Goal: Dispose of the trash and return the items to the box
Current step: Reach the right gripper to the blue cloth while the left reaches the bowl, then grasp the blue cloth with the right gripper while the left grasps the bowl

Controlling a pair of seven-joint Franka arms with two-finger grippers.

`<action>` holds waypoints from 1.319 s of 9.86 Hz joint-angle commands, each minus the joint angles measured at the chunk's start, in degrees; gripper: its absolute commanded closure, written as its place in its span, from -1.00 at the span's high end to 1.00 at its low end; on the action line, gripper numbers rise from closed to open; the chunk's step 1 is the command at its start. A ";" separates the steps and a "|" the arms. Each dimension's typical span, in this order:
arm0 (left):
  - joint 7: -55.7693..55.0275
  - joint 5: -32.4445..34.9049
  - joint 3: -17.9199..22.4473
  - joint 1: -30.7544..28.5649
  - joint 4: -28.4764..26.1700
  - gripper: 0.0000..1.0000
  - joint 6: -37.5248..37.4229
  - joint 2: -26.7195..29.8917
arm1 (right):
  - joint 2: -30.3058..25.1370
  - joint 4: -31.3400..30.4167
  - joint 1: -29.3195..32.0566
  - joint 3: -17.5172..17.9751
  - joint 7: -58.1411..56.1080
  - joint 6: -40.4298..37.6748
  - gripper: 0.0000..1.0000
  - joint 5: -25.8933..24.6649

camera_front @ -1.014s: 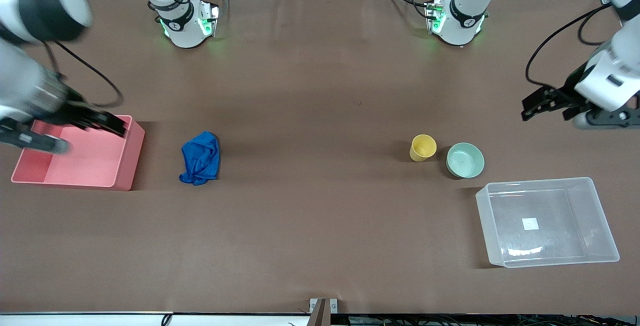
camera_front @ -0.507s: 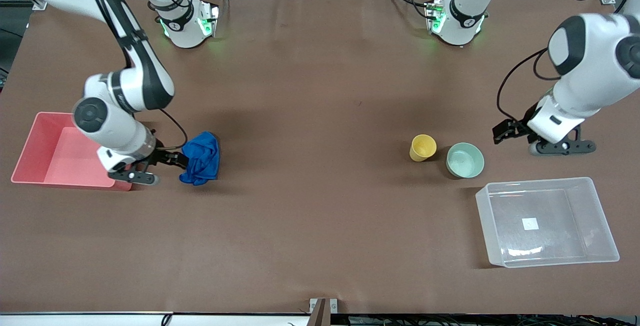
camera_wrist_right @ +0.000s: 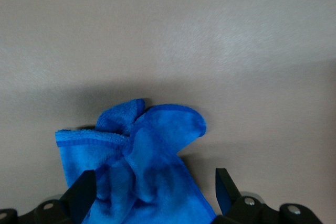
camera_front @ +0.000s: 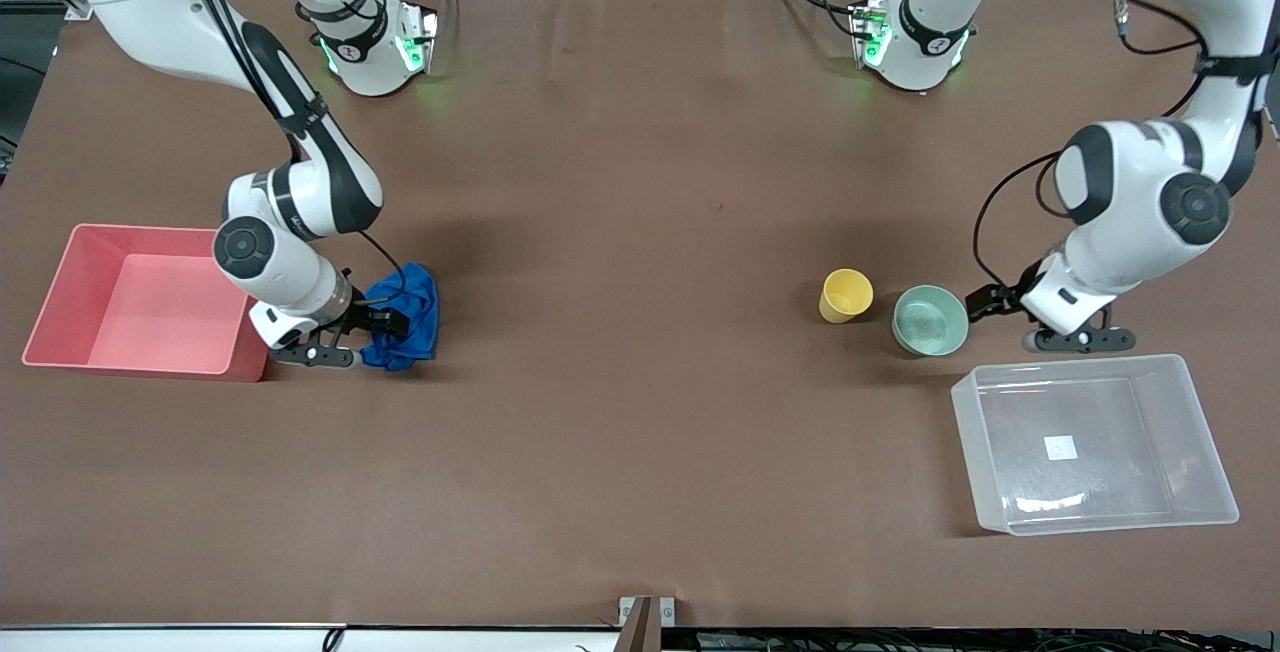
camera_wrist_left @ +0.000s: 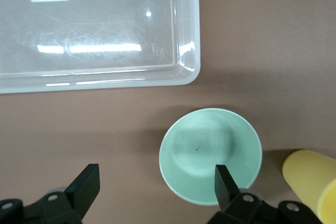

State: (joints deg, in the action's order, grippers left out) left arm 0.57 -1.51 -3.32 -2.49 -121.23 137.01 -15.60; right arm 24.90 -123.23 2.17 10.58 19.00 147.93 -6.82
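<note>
The blue rag point(camera_front: 415, 310) lies crumpled on the table beside the pink bin. My right gripper point(camera_front: 383, 324) is low at the rag's bin-side edge. In the right wrist view it point(camera_wrist_right: 155, 196) is open, with the rag point(camera_wrist_right: 147, 150) between its fingers. The yellow cup point(camera_front: 846, 294) and the mint-green bowl point(camera_front: 930, 320) stand side by side. My left gripper point(camera_front: 982, 304) is still well above the table, near the bowl's edge, and open point(camera_wrist_left: 156, 184). One finger is over the bowl's point(camera_wrist_left: 210, 150) rim, the other over bare table. The clear tub point(camera_front: 1090, 364) stands nearer the front camera.
The pink bin point(camera_front: 150, 230) stands at the right arm's end of the table, close to the right wrist. The clear tub's rim point(camera_wrist_left: 189, 51) and the yellow cup point(camera_wrist_left: 310, 179) also show in the left wrist view. A white sticker point(camera_front: 1061, 447) marks the tub's bottom.
My right gripper has moved from over the pink bin down to the rag. My left gripper has come down from the table's end toward the bowl's edge. The rag, cup and bowl have not moved.
</note>
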 commanded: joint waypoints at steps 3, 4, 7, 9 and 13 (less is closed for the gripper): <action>0.66 0.01 -0.28 -0.06 -3.84 0.93 9.76 -7.32 | 1.20 -1.75 0.11 0.06 0.86 2.54 -0.23 -4.42; 0.66 0.01 -0.29 -0.06 -3.84 0.91 11.43 -8.56 | 1.20 -1.75 0.29 0.15 2.08 2.46 -0.74 -4.43; -0.30 -0.07 -0.72 0.12 -4.10 -0.04 12.15 -9.53 | 0.85 -0.96 -0.67 0.23 6.40 1.32 -0.99 -4.43; -0.05 -0.07 -0.73 0.12 -4.10 -0.51 12.15 -9.62 | -2.03 2.27 -0.67 0.50 6.22 -8.02 -0.99 -4.35; 0.57 0.01 -0.73 0.38 -4.19 -0.97 12.15 -9.62 | -8.19 21.22 0.29 0.24 -1.64 -42.20 -0.99 0.46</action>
State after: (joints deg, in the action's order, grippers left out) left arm 0.58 -1.50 -4.03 -2.34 -124.70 147.84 -23.85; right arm 18.78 -106.75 1.39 11.19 21.71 113.31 -8.95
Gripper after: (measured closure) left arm 0.872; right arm 0.850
